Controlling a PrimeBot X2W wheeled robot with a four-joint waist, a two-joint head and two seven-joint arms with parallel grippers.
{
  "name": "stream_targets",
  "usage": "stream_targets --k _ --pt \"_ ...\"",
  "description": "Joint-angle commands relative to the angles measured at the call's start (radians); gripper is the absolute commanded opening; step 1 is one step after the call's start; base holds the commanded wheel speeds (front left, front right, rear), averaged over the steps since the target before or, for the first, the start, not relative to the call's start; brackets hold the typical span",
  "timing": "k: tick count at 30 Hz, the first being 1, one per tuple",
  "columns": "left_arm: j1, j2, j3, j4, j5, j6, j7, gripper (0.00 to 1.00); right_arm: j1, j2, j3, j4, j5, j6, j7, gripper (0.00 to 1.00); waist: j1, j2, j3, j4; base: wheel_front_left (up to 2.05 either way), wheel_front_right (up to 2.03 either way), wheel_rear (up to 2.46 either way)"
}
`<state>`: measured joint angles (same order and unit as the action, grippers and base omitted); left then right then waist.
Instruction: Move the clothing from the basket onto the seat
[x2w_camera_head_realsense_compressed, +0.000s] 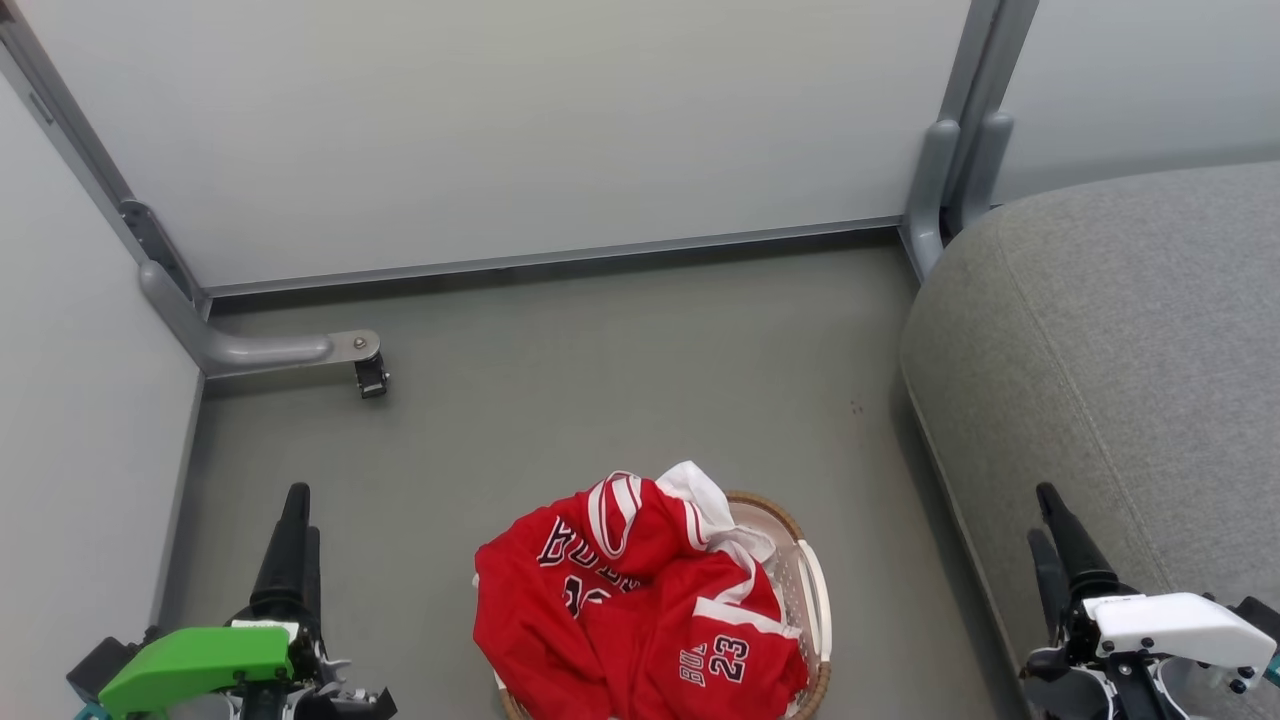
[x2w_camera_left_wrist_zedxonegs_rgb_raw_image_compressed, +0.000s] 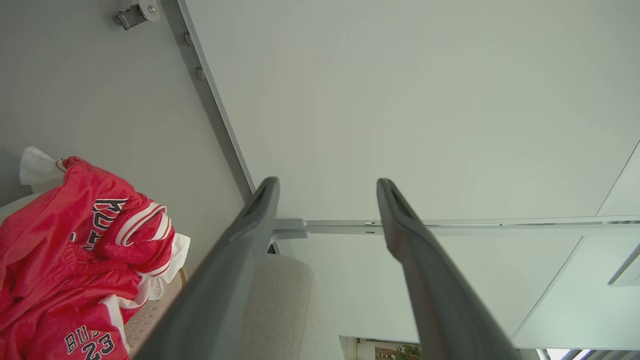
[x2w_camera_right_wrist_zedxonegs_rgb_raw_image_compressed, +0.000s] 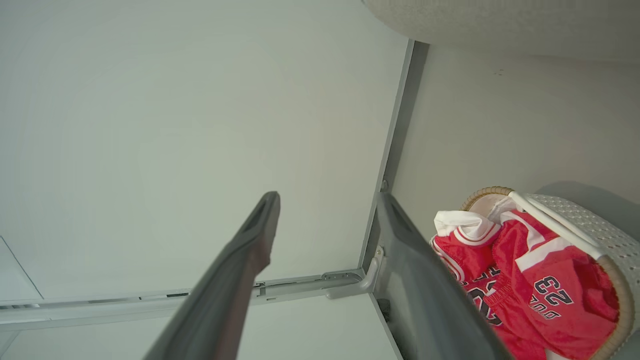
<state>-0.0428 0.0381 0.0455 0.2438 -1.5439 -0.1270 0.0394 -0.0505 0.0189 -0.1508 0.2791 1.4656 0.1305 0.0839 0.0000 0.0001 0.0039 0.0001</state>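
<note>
Head view: clothing (x2w_camera_head_realsense_compressed: 640, 610) heaped in basket (x2w_camera_head_realsense_compressed: 818, 600), draped over its left rim. Flanking basket, left end effector (x2w_camera_head_realsense_compressed: 303, 512) and right end effector (x2w_camera_head_realsense_compressed: 1042, 512) both released, empty; left looks marginally nearer; seat (x2w_camera_head_realsense_compressed: 1120, 350) right of basket.

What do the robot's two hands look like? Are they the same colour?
Both have two long, dark, pointy fingers that get thinner toward the tips. The left gripper has a bright green cover behind its fingers. The right gripper has a white cover instead.
</note>
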Motion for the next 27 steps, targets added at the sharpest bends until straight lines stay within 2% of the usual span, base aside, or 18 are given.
stream_targets --k 1,12,27 --pt "-0.004 0.004 -0.006 -0.03 0.033 -0.001 -0.012 1.0 -0.009 -0.007 -0.003 -0.025 -0.037 0.0 -0.016 1.0 0.0 -0.0001 0.0 0.0 0.0 0.0 0.0" --pt "0.005 0.006 -0.033 -0.078 0.243 0.0 -0.057 1.0 0.005 -0.009 0.007 -0.082 -0.249 0.0 -0.067 1.0 0.0 -0.0001 0.001 0.003 0.0 0.0 0.0" --pt "0.024 0.008 -0.068 -0.115 0.544 0.041 -0.111 1.0 0.029 -0.012 0.031 -0.126 -0.543 0.0 -0.128 1.0 0.0 -0.0001 0.005 0.003 0.0 0.0 0.0"
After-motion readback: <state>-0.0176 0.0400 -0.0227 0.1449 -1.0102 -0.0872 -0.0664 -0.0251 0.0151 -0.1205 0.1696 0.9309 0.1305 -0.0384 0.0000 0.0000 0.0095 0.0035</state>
